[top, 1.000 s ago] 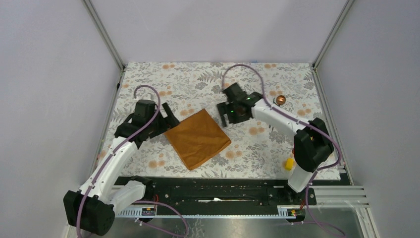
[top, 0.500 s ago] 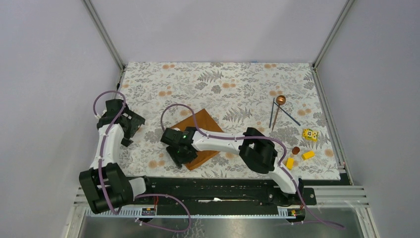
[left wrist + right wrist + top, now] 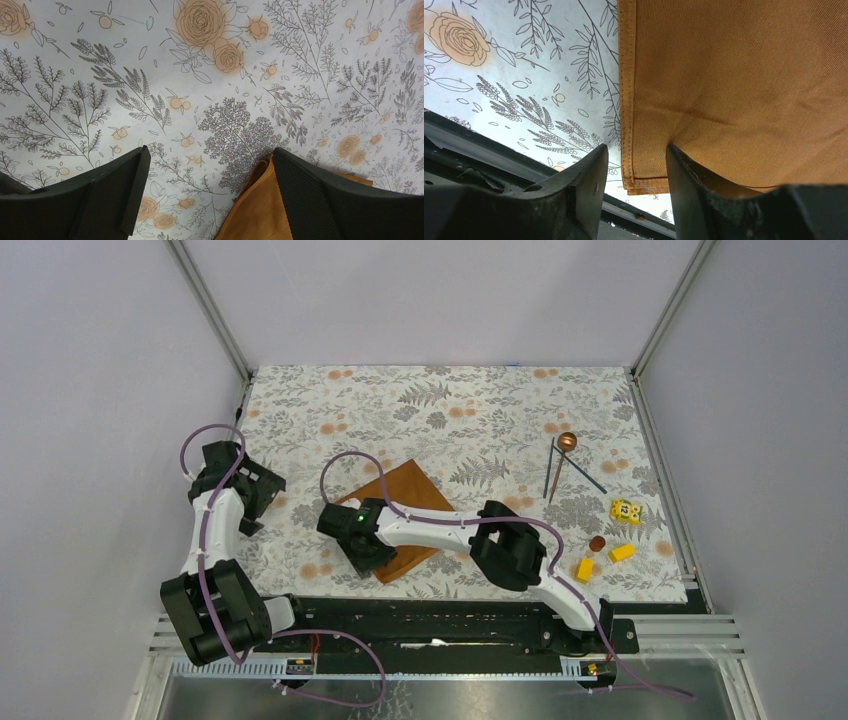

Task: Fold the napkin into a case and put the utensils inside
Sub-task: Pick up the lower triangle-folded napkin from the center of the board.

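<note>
Napkin (image 3: 410,490) lies flat on the tabletop (image 3: 450,410), left of centre and turned like a diamond, with my right arm stretched across its near part. It is nowhere near a case yet, so I judge the folding stage is in hand. The utensils (image 3: 560,465) wait untouched, well apart on the far right.

In the right wrist view, my right pincer (image 3: 636,160) sits low at the napkin's (image 3: 734,90) near corner, astride the stitched hem. One finger (image 3: 714,200) presses on the cloth and puckers it; the other (image 3: 574,190) rests on the bare print beside the edge. The jaws stand partway apart, with the hem lying flat between them and nothing pinched. The corner seems to show two layers, though I can't be sure from this angle.

My left pincer (image 3: 209,155) hovers out at the left, jaws wide and holding nothing. The napkin's (image 3: 255,215) left corner pokes in beside one of its fingers.

The next move, as I read it, calls for closing the right jaws squarely on that hem and catching every layer. Then I would lift only a little and carry the edge across for the next fold. The left pincer is placed to pin the left corner if the cloth slides.
</note>
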Motion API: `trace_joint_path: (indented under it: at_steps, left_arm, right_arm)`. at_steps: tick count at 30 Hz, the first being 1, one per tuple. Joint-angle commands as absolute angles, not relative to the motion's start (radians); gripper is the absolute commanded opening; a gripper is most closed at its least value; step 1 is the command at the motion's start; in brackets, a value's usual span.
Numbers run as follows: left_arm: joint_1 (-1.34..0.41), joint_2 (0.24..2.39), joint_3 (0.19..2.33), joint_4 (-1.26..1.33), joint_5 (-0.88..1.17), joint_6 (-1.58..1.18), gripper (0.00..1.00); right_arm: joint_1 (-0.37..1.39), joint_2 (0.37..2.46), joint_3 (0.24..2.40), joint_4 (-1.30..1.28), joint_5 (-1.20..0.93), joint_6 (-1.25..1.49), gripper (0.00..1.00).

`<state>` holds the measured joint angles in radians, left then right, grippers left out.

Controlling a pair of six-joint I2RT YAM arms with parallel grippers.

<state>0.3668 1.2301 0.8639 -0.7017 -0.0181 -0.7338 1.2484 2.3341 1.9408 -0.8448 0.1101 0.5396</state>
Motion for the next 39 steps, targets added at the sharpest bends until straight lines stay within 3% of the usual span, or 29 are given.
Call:
trace_joint_path:
  at_steps: [1,7,14,17,27,39]
  left_arm:
    - [0.372,1.190,0.862,-0.649,-0.005,-0.708,0.99]
    - [0.372,1.178,0.845,-0.626,0.081,-0.683,0.99]
    - [0.371,1.172,0.810,-0.580,0.197,-0.660,0.99]
    - [0.371,1.175,0.771,-0.527,0.310,-0.647,0.99]
    - [0.364,1.221,0.611,-0.348,0.613,-0.670,0.99]
    - [0.260,1.225,0.508,-0.170,0.681,-0.775,0.99]
  right_arm:
    - [1.259,2.388,1.942,-0.891,0.157,0.536,0.52]
    - [1.261,2.415,1.856,-0.839,0.281,0.527,0.25]
    - [1.260,2.347,1.816,-0.753,0.325,0.494,0.00]
    - [1.237,2.237,1.749,-0.650,0.262,0.475,0.00]
    - [0.995,1.897,1.273,-0.034,-0.409,0.591,0.00]
    - [0.797,1.818,0.984,0.439,-0.671,0.903,0.00]
